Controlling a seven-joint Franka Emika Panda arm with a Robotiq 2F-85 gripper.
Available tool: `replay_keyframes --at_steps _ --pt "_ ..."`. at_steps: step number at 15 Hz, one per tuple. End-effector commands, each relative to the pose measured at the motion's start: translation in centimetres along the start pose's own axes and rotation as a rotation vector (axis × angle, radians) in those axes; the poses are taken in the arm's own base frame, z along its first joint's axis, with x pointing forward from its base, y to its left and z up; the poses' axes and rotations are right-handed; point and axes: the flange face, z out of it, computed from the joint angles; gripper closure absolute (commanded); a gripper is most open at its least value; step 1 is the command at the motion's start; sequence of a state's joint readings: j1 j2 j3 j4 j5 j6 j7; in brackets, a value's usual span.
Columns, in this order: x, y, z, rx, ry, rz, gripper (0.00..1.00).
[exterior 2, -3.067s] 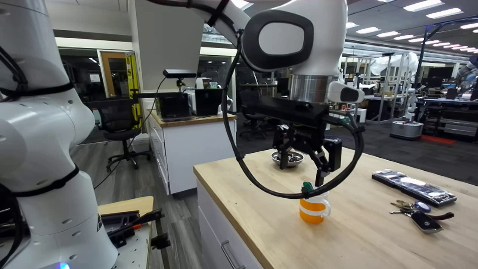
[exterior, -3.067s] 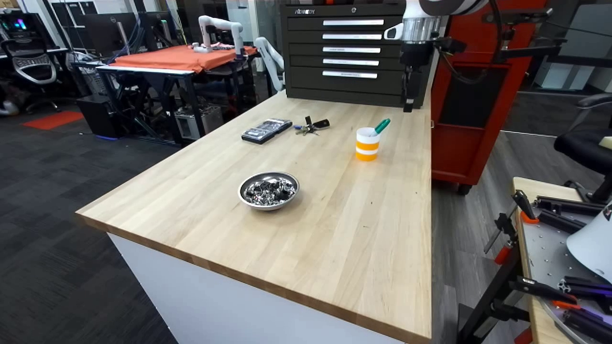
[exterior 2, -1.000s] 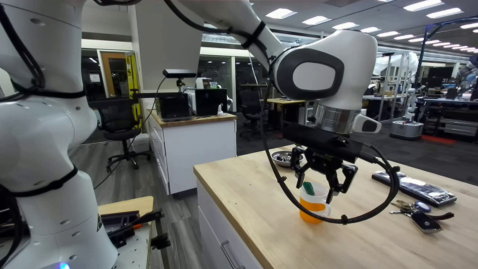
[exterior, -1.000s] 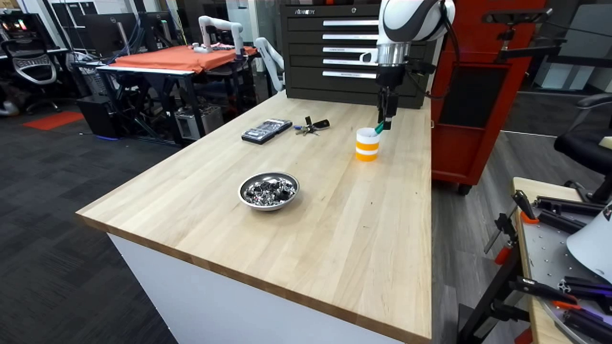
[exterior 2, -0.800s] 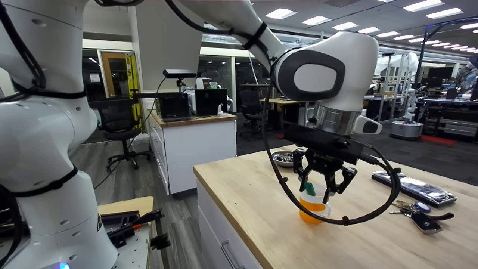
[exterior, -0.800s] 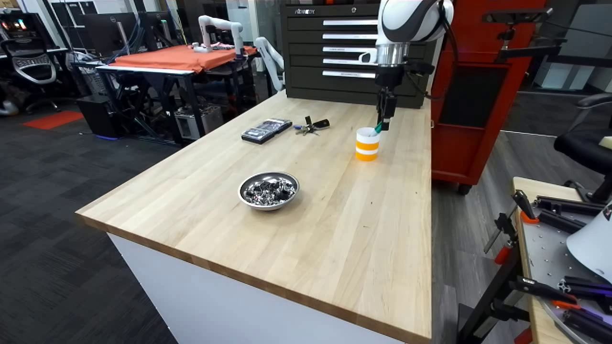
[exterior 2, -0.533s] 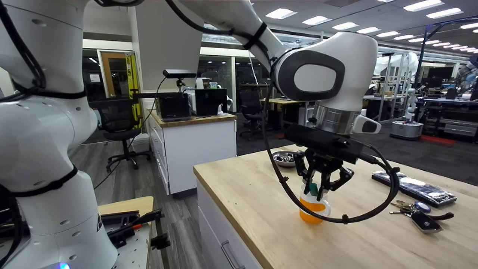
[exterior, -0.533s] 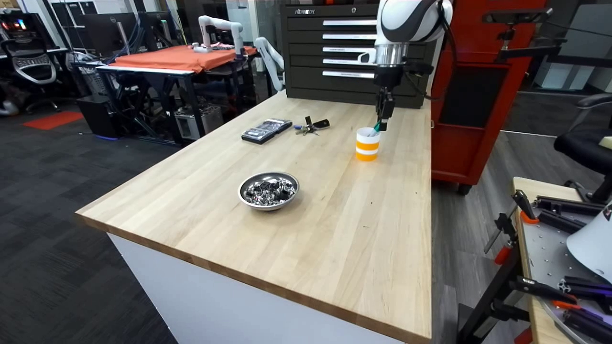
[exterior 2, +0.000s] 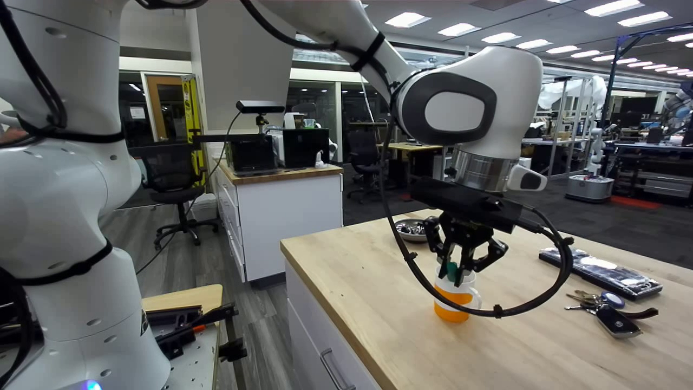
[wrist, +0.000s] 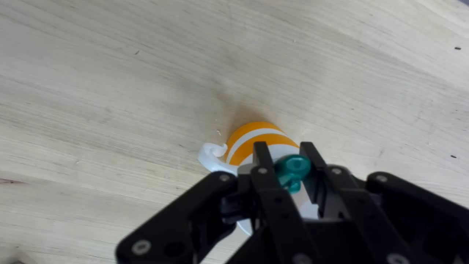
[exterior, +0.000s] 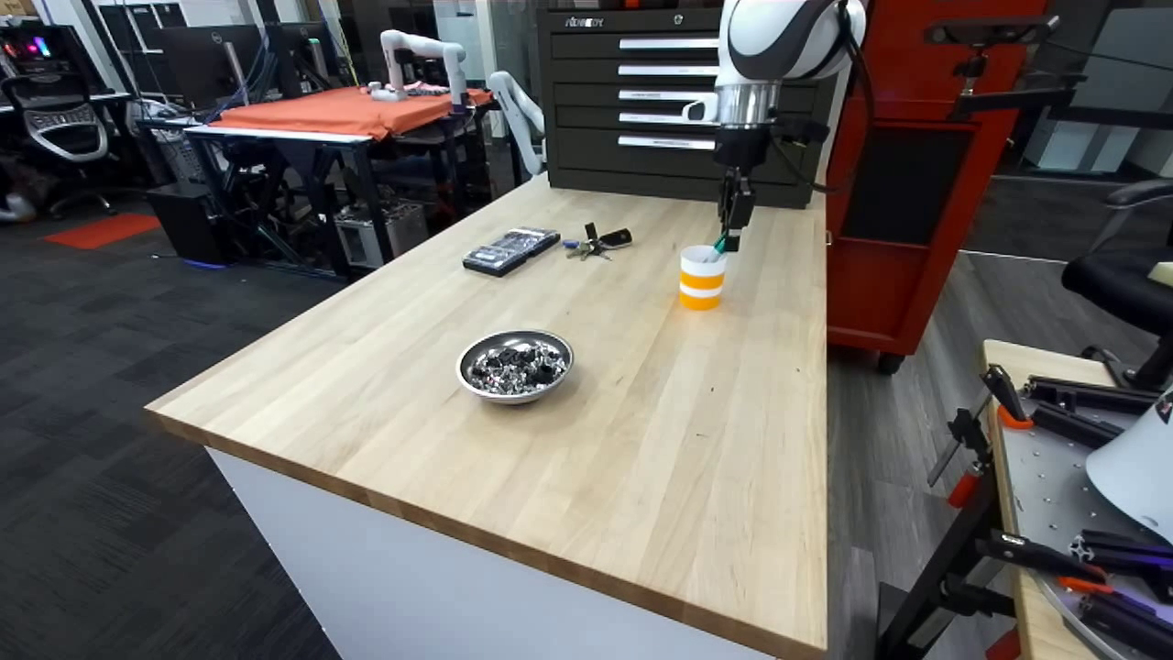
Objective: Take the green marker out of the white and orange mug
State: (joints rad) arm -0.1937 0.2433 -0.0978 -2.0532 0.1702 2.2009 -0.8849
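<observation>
Green marker (wrist: 293, 170): teal-green cap, glossy, its round end facing me in the wrist view with a darker ring at the centre and a small tab on one side. It leans inside the white and orange mug (wrist: 269, 139), cap above the rim, lower part within. In an exterior view the stretch just under the cap looks paler.

Hand: my gripper (exterior 2: 452, 275) is clamped on the cap, with black fingers (wrist: 261, 156) touching it from either side.

Mug: white around the top, orange bands lower down, a white handle (wrist: 210, 159) at the side; it stands upright on the wooden table (exterior: 596, 477). I can make out the marker in it; my fingers hide part of the inside.

Bowl: the metal bowl (exterior: 515, 398) sits well apart from the mug and holds a heap of shiny silver and dark bits (exterior: 518, 367), too small for me to name.

Also on the table: a bunch of keys (exterior 2: 614, 319) near a flat dark case (exterior: 511, 251); I cannot tell what the case holds. At the far end in an exterior view stands a tool chest (exterior: 660, 107), its drawers (exterior: 586, 147) closed, contents hidden.
</observation>
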Motion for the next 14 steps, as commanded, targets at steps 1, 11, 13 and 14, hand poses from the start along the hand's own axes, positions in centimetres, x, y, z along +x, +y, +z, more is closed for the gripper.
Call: replay_keyframes --at_steps 1,11,13,14 --pt "-0.6 -0.9 -2.5 -0.011 -0.024 0.006 0.94" --pt "-1.1 -2.8 -9.7 -0.075 -0.081 0.004 0.94" --pt "-0.6 -3.4 -11.1 -0.093 -0.076 -0.006 0.94" --pt "-0.2 -3.7 -11.9 -0.104 -0.072 -0.012 0.94"
